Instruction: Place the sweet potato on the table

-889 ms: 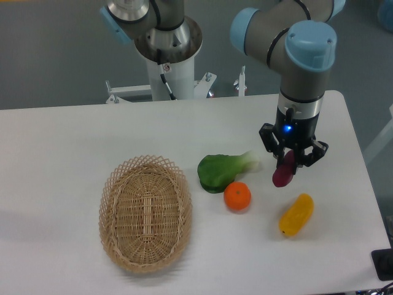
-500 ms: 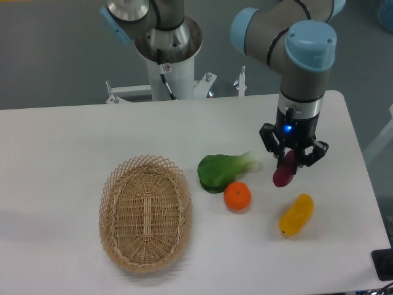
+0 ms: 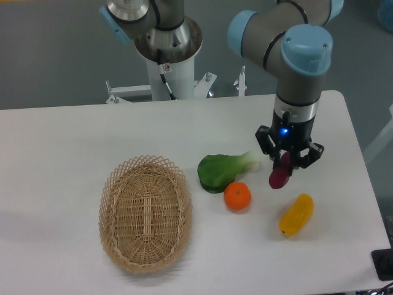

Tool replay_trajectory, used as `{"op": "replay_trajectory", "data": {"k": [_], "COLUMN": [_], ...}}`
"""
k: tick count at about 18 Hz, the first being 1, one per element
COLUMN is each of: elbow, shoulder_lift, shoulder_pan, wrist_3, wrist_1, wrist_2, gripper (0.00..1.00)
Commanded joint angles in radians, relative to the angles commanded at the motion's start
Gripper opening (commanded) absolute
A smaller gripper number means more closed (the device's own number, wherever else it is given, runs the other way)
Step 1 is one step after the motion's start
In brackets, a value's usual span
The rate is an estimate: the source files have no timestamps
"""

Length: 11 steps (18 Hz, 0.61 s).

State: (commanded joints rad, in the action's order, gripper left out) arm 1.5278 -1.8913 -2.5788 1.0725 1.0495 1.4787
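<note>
Gripper: I see my gripper (image 3: 287,161) pointing straight down over the right half of the table (image 3: 73,132), its two fingers pinching the sweet potato
Sweet potato: the sweet potato (image 3: 279,173) hangs tilted between the fingers, its upper end hidden in the gripper and its lower end toward the tabletop; I cannot tell whether the tip touches the surface
Neighbours: the sweet potato sits between the green leafy vegetable (image 3: 224,169) to its left and the yellow-orange fruit (image 3: 296,214) lying below and to its right, apart from both
Orange: the orange (image 3: 237,196) rests just below the green vegetable, near the sweet potato's lower end but not touching it
Basket: the woven wicker basket (image 3: 145,212) lies well apart on the left side of the table
Status light: I see a blue light (image 3: 284,130) lit on the wrist above the gripper
</note>
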Motion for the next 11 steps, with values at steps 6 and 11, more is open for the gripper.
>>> {"op": "replay_trajectory", "data": {"k": [6,11], "elbow": [0.003,-0.003], "shoulder_lift": [-0.074,-0.176], "shoulder_pan": [0.092,0.158], "wrist_3": [-0.184,-0.31], "wrist_1": [-0.12,-0.246], "wrist_2": [0.037,0.083], "gripper": [0.26,0.26]}}
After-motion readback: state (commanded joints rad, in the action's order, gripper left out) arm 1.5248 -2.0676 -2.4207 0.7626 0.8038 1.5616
